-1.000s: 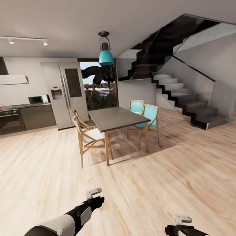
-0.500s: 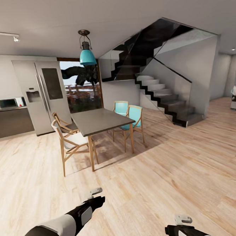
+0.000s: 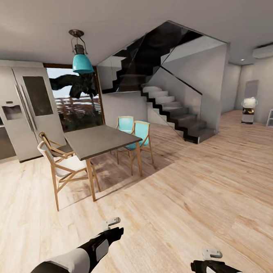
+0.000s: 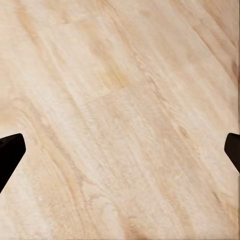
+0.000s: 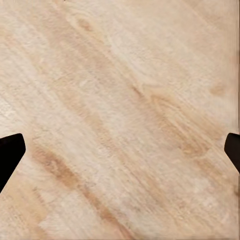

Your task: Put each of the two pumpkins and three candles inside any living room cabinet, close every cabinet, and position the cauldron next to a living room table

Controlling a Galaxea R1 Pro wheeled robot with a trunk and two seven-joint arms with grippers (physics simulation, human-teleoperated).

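Both claws released, empty: left claw, right claw over light wood plank floor; dark dining table, 2 turquoise chairs ahead.

floor: open ahead | dining table, chairs: left

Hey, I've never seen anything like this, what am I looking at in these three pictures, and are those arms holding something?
It is a simulated wheeled robot with two arms. The big picture comes from its head camera: the left gripper and right gripper hang low over a wood plank floor. Ahead stand a dark dining table with turquoise chairs, a fridge and a staircase. The two small pictures come from cameras near each gripper, looking down at bare floor between the fingertips. Both grippers are open and hold nothing.
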